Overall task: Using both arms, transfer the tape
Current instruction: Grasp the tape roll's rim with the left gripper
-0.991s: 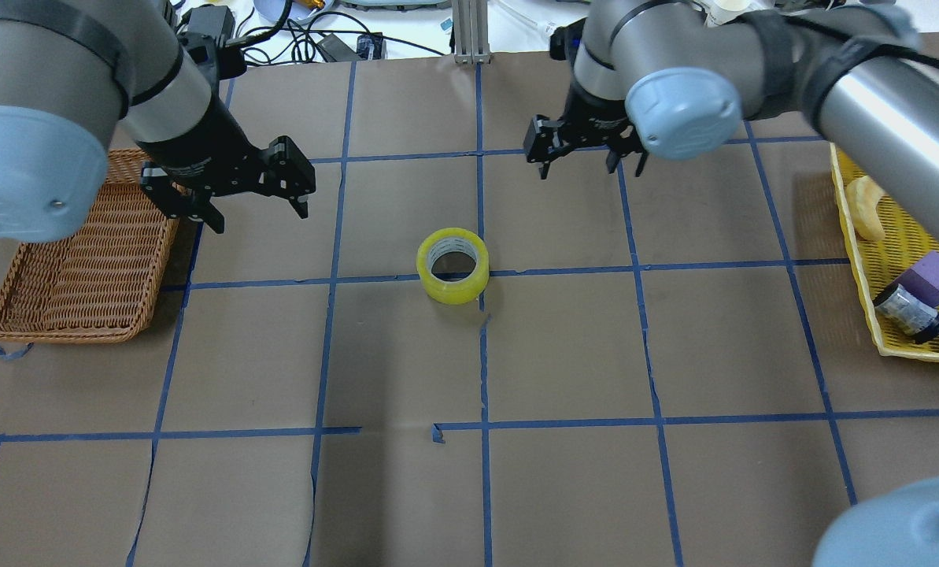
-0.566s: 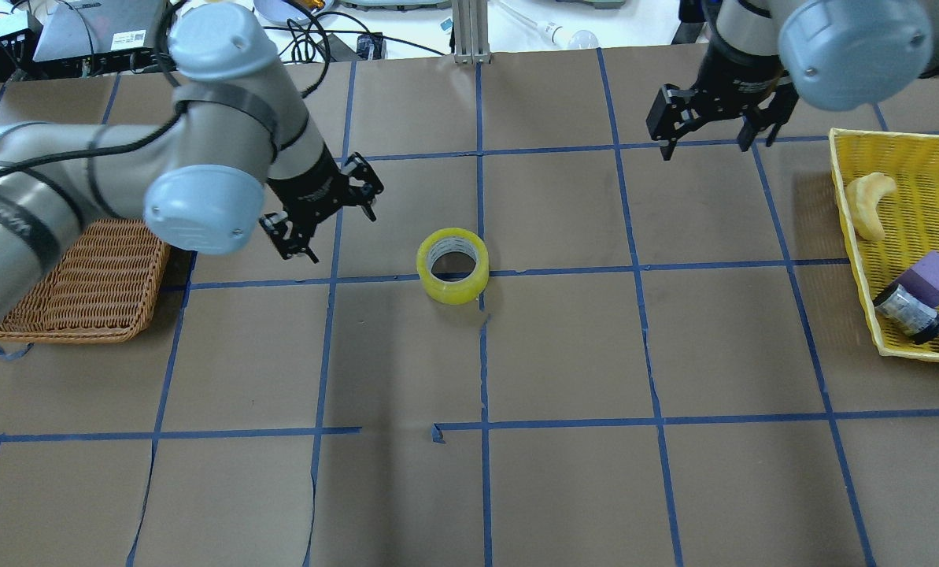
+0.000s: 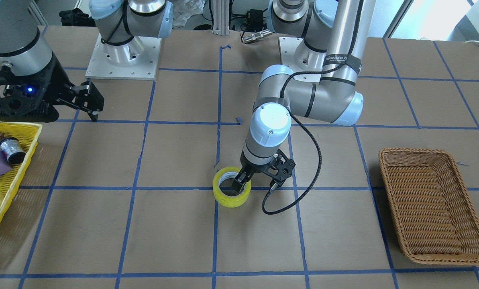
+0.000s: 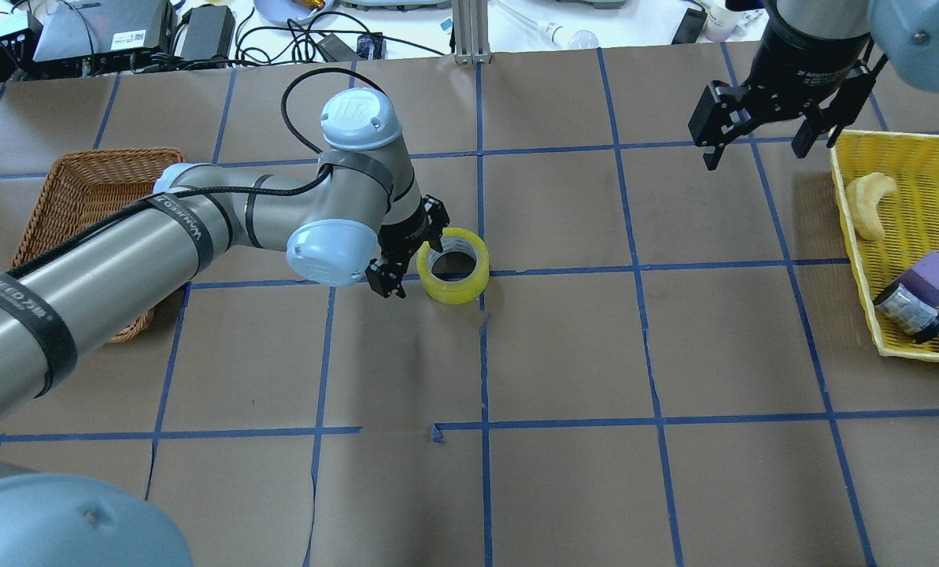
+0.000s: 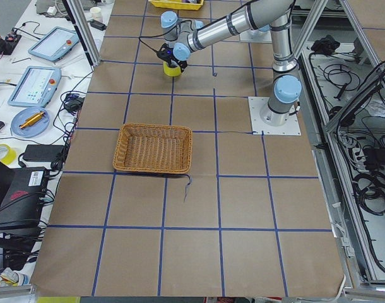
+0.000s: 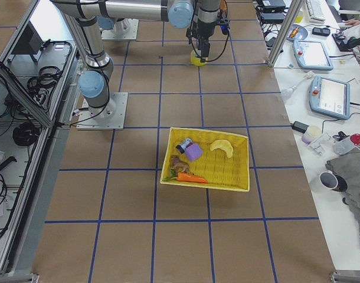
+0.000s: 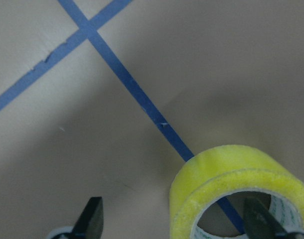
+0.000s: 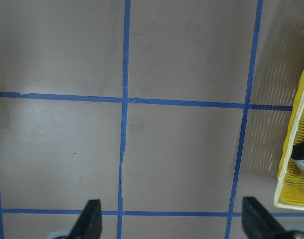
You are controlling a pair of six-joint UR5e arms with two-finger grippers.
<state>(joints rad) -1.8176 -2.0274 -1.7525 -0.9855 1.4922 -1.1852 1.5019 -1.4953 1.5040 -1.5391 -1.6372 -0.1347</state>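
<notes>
The yellow tape [image 4: 453, 266] lies flat at the table's middle on a blue grid line; it also shows in the front view [image 3: 230, 193] and the left wrist view [image 7: 227, 172]. My left gripper [image 4: 408, 264] is open and low at the roll. It is above the roll's wall on the wicker-basket side, with one finger still above the hole [image 3: 239, 184] and the other outside. My right gripper [image 4: 755, 153] is open and empty above the table at the far right; its wrist view [image 8: 173, 224] shows gridded paper, the yellow basket's edge and a bit of the tape.
A brown wicker basket [image 4: 83, 201] stands empty at the left, partly under my left arm. A yellow basket [image 4: 914, 352] at the right edge holds a purple block [image 4: 937, 277], a small silver-black cylinder [image 4: 910, 311] and a pale curved piece [image 4: 866, 205]. Cables lie beyond the far edge.
My left arm has swung in from beside the wicker basket and lowered its open gripper to just above the tape's wall. My right arm has drawn back to the right, toward the yellow basket.
</notes>
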